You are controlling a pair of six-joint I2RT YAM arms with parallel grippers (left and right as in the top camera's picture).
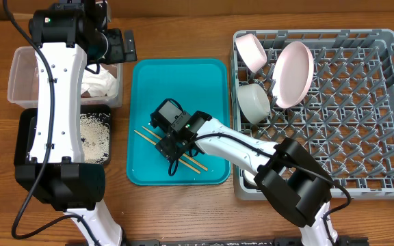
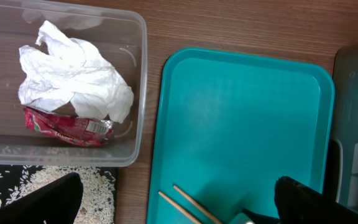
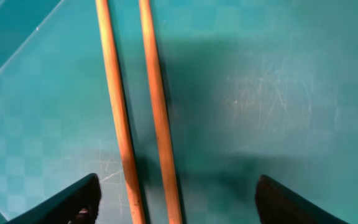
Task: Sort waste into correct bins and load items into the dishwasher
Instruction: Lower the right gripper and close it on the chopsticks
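Two wooden chopsticks (image 1: 147, 136) lie side by side on the teal tray (image 1: 204, 82). My right gripper (image 1: 173, 142) is open right over them. In the right wrist view both chopsticks (image 3: 160, 124) run between its fingers (image 3: 179, 205), nearer the left one. My left gripper (image 1: 123, 44) is open and empty above the clear tub (image 1: 19, 75). The tub holds the crumpled napkin (image 2: 73, 78) and the red-and-white wrapper (image 2: 67, 127). Rice scraps (image 1: 94, 133) lie in the black tray (image 1: 24, 133). A plate (image 1: 293, 74) and two bowls (image 1: 250, 51) (image 1: 254, 102) stand in the grey dish rack (image 1: 347, 116).
The teal tray sits between the two bins on the left and the dish rack on the right. My left arm (image 1: 57, 102) stretches over the black tray and the tub. The rack's right pegs hold nothing.
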